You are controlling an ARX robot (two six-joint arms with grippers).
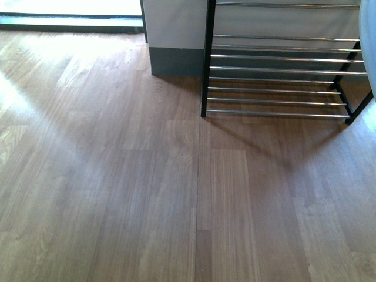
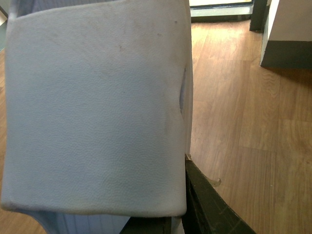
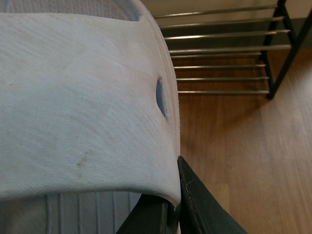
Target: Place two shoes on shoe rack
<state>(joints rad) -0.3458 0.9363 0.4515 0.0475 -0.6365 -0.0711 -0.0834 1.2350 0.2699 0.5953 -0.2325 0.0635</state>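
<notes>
The shoe rack (image 1: pixel 276 70) stood on the floor at the far right of the front view, thin chrome rods running between black metal side frames, and neither shoe lay on it. Each was held up close to a wrist camera instead. The left gripper (image 2: pixel 178 222) was clamped on the first shoe (image 2: pixel 97 112), whose white, finely pebbled upper band filled most of that view, with a dark finger (image 2: pixel 209 207) pressed along its edge and a small bluish slit (image 2: pixel 182 95) in the sidewall. The right gripper (image 3: pixel 173 214) gripped the second shoe (image 3: pixel 83 107) in the same way. Its upper band was white and faintly scuffed, with an oval opening (image 3: pixel 161 97) at the edge and ribbed grey footbed (image 3: pixel 73 214) showing below, and the rack stood beyond it. Brown wood-grain planks made up the floor (image 1: pixel 147 194). A pale pillar (image 1: pixel 176 23) with a dark skirting (image 1: pixel 176 61) stood just left of the rack. A pale curved edge (image 1: pixel 369 41) cut into the front view's right side, but I could not tell what it was.
</notes>
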